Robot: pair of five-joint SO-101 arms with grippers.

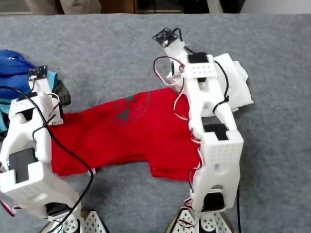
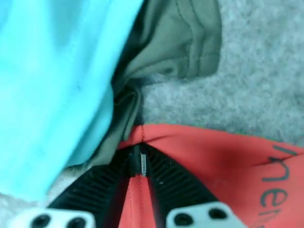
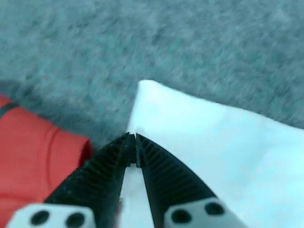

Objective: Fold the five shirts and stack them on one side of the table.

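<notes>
My left gripper (image 2: 137, 167) is pinched on the left edge of the red shirt (image 1: 121, 136), spread across the table (image 1: 272, 58). Its wrist view shows a teal shirt (image 2: 52, 85) and an olive shirt (image 2: 180, 38) just beside that edge; from above, a blue shirt (image 1: 12, 68) lies there too. My right gripper (image 3: 132, 146), tips together, sits at the folded white shirt (image 3: 213, 142)'s corner, on the far right; whether it holds cloth I cannot tell.
</notes>
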